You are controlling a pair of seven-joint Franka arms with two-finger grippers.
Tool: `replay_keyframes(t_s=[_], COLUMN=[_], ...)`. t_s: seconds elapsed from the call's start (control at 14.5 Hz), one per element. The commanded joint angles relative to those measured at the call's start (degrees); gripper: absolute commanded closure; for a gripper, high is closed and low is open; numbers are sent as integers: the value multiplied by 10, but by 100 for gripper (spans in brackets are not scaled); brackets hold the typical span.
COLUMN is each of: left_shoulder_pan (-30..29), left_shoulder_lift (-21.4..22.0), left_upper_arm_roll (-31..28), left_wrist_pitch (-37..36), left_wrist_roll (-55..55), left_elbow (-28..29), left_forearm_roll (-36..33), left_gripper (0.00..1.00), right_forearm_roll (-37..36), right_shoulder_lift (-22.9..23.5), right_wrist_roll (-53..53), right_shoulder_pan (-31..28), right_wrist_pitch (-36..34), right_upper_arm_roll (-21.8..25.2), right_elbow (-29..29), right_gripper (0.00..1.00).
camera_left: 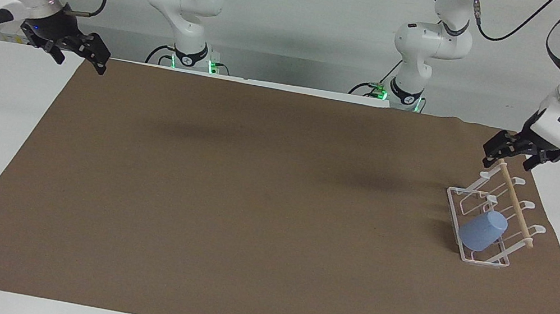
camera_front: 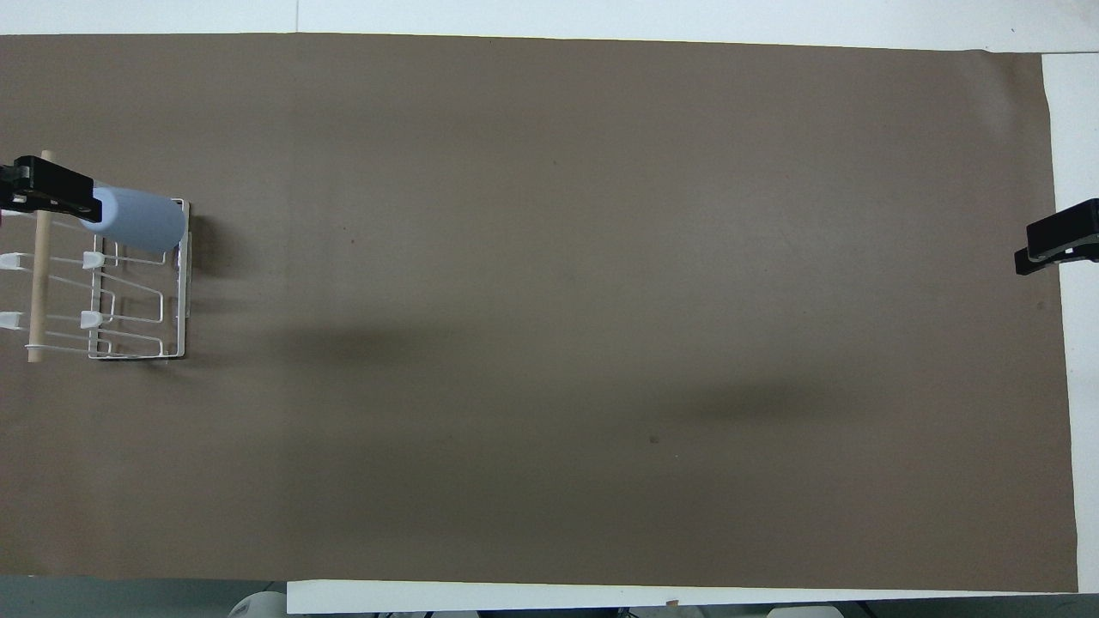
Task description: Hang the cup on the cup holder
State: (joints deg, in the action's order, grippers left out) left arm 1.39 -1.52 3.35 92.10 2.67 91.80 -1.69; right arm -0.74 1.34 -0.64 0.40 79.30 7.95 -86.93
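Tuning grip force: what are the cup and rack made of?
Cup: looks like matte light-blue plastic, even colour with no shine. Rack: thin white wire, probably coated metal, with a pale wooden-looking dowel across the top.

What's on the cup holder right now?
The light-blue cup sits tilted on one slanted prong of the cup holder, at the end farther from the robots. The other prongs are bare. The prong inside the cup is covered.
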Motion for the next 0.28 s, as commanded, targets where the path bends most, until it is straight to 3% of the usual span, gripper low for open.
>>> replay_keyframes(t_s=[0.0,0.21], left_shoulder_pan=[1,1], left_shoulder_lift=[27,32], left_upper_arm_roll=[-8,-8], left_wrist_pitch=[10,6], left_wrist_roll=[2,3], left_elbow=[36,35], left_forearm_roll=[5,12], left_gripper=[0,0], right_forearm_roll=[8,8], right_shoulder_lift=[-10,-10], right_wrist_roll=[-11,-11], right_shoulder_pan=[-4,-3], right_wrist_pitch=[-1,-1], right_upper_arm_roll=[-1,0], right_elbow=[-11,-11], right_gripper=[1,1])
